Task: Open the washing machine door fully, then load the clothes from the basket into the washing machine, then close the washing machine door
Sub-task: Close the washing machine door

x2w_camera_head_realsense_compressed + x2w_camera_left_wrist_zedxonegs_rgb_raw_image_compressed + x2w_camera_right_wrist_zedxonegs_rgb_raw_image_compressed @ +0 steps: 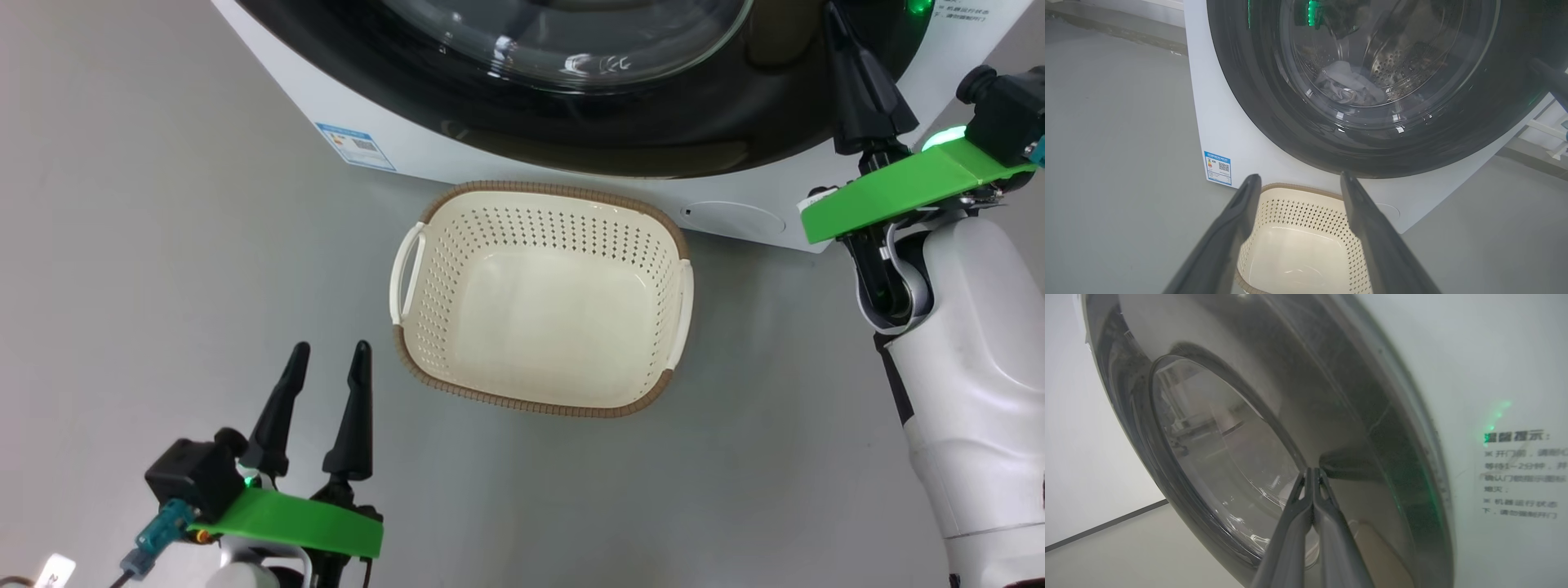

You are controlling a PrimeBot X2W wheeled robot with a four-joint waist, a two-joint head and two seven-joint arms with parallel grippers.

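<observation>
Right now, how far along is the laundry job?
Loading looks done: the basket is empty and clothes lie behind the door glass. In hand: the shut right gripper has its tips on the door's black rim. Left: confirming the door latched, which I cannot tell.

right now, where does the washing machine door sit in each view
head view: the washing machine door spans the top edge, above the basket.
left wrist view: the door takes the upper centre and right.
right wrist view: the door covers the left and centre.
shared landmark: the shut right hand at the door's black rim.
</observation>
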